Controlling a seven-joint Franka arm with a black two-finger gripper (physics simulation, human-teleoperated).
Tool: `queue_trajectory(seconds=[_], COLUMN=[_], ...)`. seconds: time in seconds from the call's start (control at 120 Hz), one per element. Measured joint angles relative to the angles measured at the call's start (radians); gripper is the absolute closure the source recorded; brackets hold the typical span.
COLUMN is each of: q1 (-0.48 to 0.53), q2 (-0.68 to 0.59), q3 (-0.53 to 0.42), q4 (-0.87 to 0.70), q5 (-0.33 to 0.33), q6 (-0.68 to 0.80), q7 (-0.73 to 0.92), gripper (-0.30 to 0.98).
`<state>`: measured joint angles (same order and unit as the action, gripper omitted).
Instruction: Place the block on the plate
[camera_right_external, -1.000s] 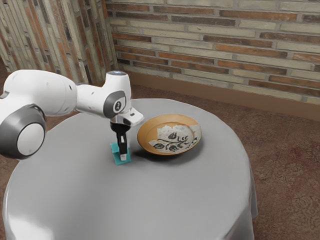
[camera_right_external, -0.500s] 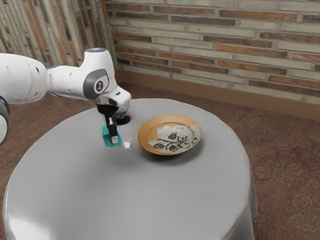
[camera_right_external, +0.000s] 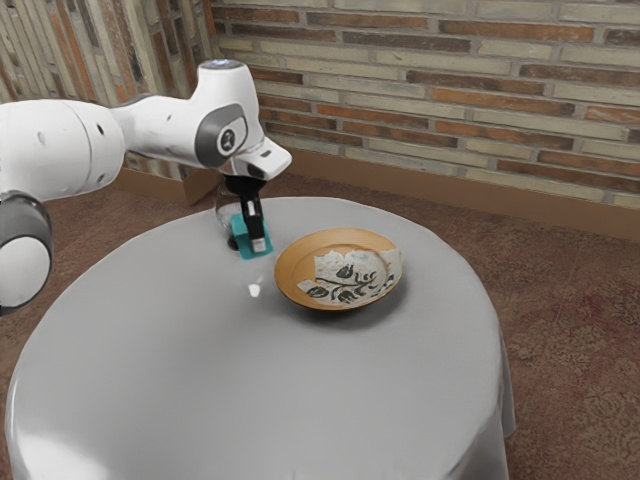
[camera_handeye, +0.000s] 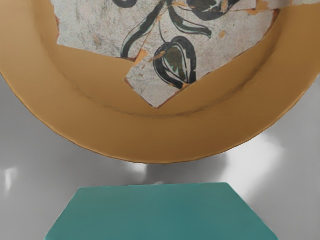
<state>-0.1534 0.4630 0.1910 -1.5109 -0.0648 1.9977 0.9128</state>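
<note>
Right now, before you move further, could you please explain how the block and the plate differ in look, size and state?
The block is plain teal with straight edges; the plate is round and ochre, with a pale patch of dark flowers. The block is much smaller than the plate. The block is held in my pincer, while the plate rests on the table.

exterior view looked down from beside the arm (camera_right_external: 65, 150), across the table (camera_right_external: 200, 380) toward a brick wall (camera_right_external: 420, 80), wrist view looked from nearer, both showed the plate (camera_right_external: 293, 268)
</note>
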Motion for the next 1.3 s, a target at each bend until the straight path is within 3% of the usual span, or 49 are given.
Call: queue_trajectory(seconds=[0.525,1.3], q1=[-0.008,-0.006], q2=[0.127,0.287], q3=[-0.119,-0.124], q4=[0.136,0.217], q5=[-0.001,0.006], q6=[-0.021,0.148], q7=[-0.007,-0.012], gripper=[0.27,0.32])
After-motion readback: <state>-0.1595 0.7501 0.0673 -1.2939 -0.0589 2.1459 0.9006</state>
